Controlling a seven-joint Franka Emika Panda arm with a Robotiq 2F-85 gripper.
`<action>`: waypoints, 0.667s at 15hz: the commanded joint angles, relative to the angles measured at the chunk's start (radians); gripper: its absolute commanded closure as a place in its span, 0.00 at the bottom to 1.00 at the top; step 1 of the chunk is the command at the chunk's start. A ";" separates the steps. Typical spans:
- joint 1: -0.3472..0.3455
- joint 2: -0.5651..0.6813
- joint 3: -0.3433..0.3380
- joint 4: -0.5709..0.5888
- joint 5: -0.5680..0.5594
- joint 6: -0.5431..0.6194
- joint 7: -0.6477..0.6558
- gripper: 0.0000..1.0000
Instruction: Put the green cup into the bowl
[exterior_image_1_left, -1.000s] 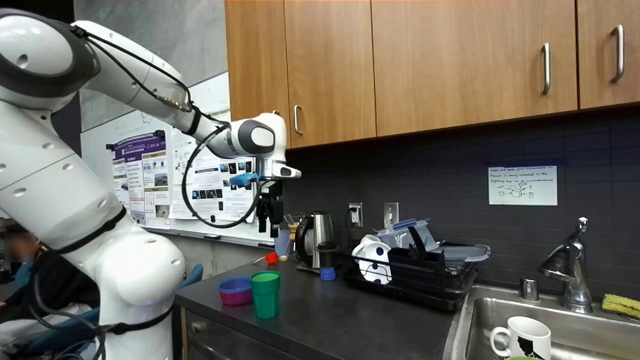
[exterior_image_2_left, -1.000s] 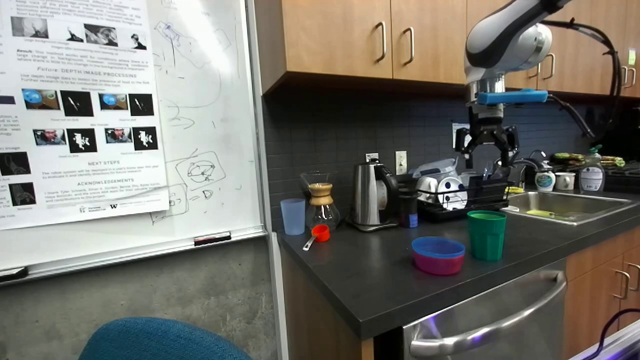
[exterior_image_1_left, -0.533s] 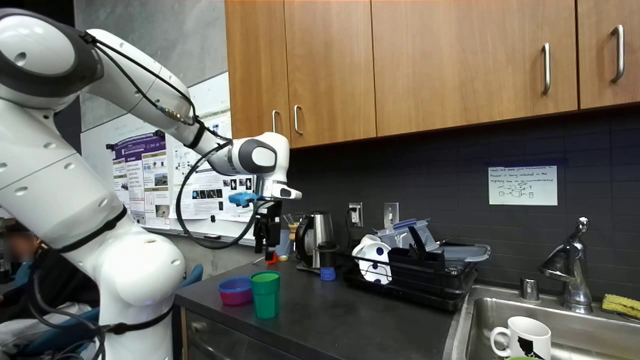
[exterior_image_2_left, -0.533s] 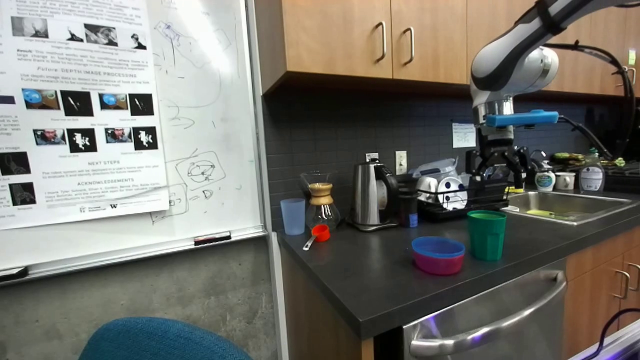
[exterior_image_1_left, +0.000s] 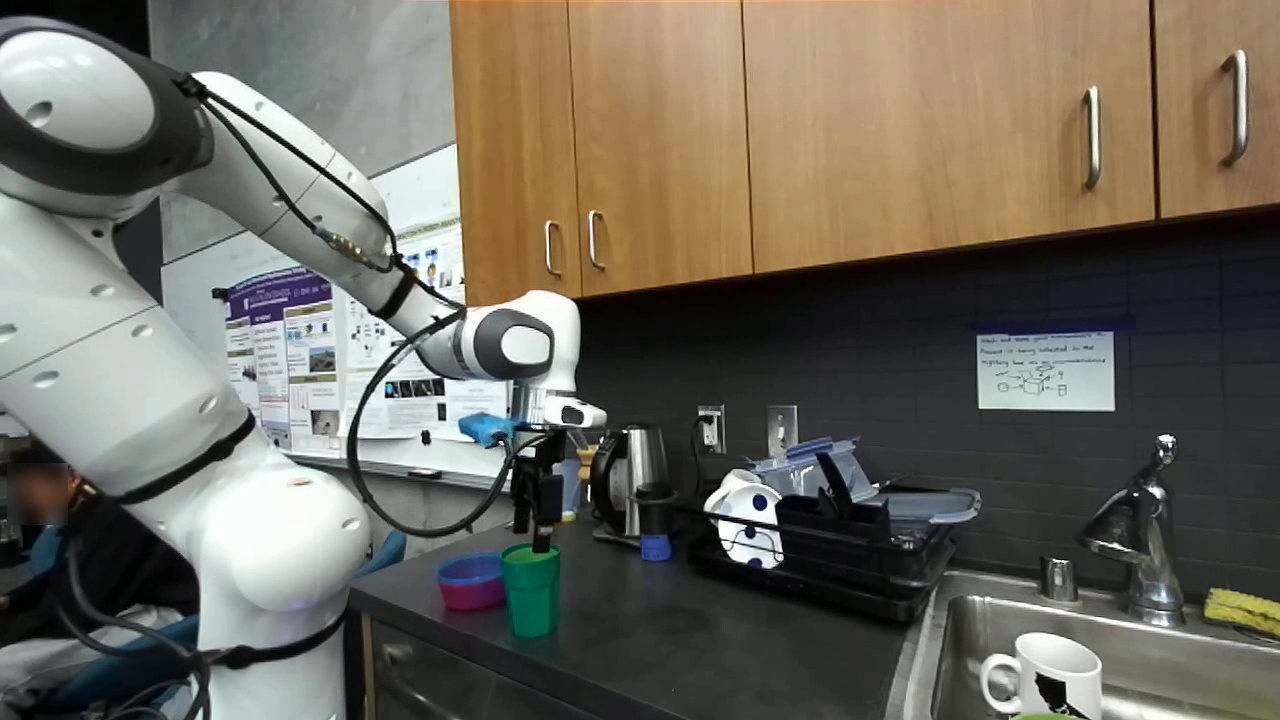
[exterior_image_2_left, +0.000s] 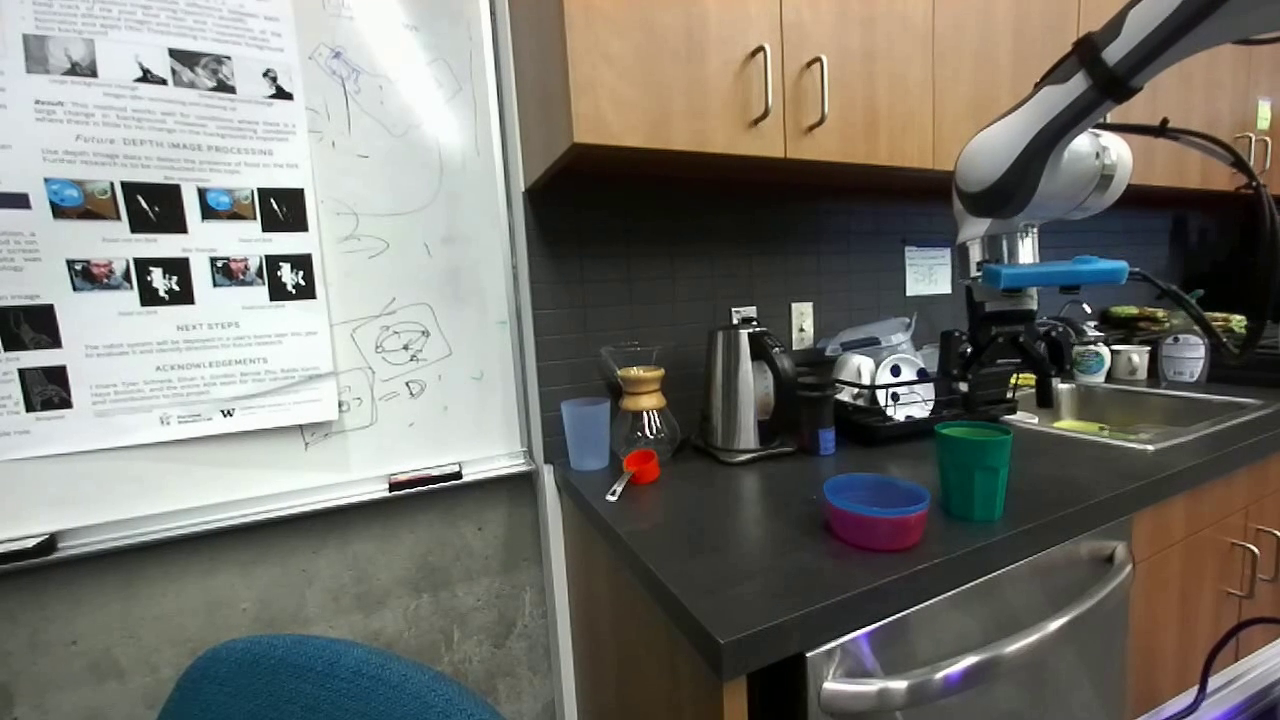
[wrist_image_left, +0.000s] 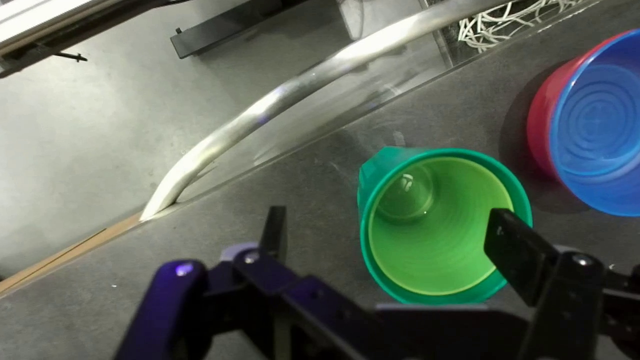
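Observation:
The green cup (exterior_image_1_left: 531, 598) stands upright on the dark counter in both exterior views (exterior_image_2_left: 972, 478). In the wrist view the cup (wrist_image_left: 435, 240) opens toward the camera, light green inside. The magenta bowl with a blue inside (exterior_image_2_left: 877, 522) sits close beside the cup and shows at the right edge of the wrist view (wrist_image_left: 542, 120). My gripper (exterior_image_1_left: 533, 540) points down, open and empty, just above the cup's height. In the wrist view its jaws (wrist_image_left: 390, 232) are wide apart: the right fingertip overlaps the cup's right rim, the left one is left of the cup.
A black dish rack (exterior_image_1_left: 800, 570) with dishes, a steel kettle (exterior_image_2_left: 735, 390), a red scoop (exterior_image_2_left: 642, 464) and a blue tumbler (exterior_image_2_left: 586, 434) stand along the back. A sink (exterior_image_1_left: 945, 640) holds a white mug (exterior_image_1_left: 1050, 668). The counter's front edge runs near the cup and bowl.
My gripper has come down toward the counter, from well above the cup to about its rim height, staying open. The cup and the bowl have not moved.

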 joint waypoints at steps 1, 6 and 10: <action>-0.015 0.046 -0.003 0.006 -0.004 0.054 -0.019 0.00; -0.017 0.108 -0.007 0.005 -0.005 0.111 -0.018 0.00; -0.018 0.154 -0.013 -0.004 -0.001 0.153 -0.018 0.00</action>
